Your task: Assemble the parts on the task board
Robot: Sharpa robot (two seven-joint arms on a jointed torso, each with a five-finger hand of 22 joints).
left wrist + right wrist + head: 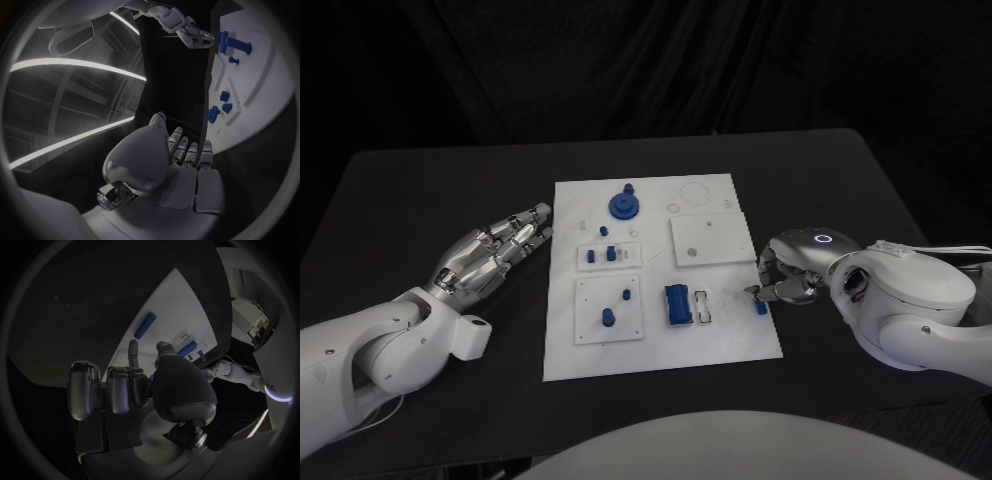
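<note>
The left hand [495,255] hovers over the black table [430,180] just beside the left edge of the task board [733,345], fingers stretched out flat and close together, pointing up toward the board's far left corner, holding nothing. In the left wrist view the same hand [184,160] shows bare fingers aimed along the board's edge.

On the board, going from near to far, small blue parts stand in the left sub-plates: a short peg [609,318] in the near one, two small blocks [602,255] in the middle one, and a round blue disc with a stem [625,207] near the far edge. Nearer the middle lies a long blue block [676,303], its long axis running from the near side to the far side, with a pale slotted holder [707,306] just off its right side.

The right hand [779,285] hovers at the board's right edge, fingers curled inward; a small blue part [760,305] sits on the board below its fingertips, not held. The holder lies just left of that hand, so the right hand is much the nearer. The right wrist view shows the hand [134,385] dimly, with one finger raised.
</note>
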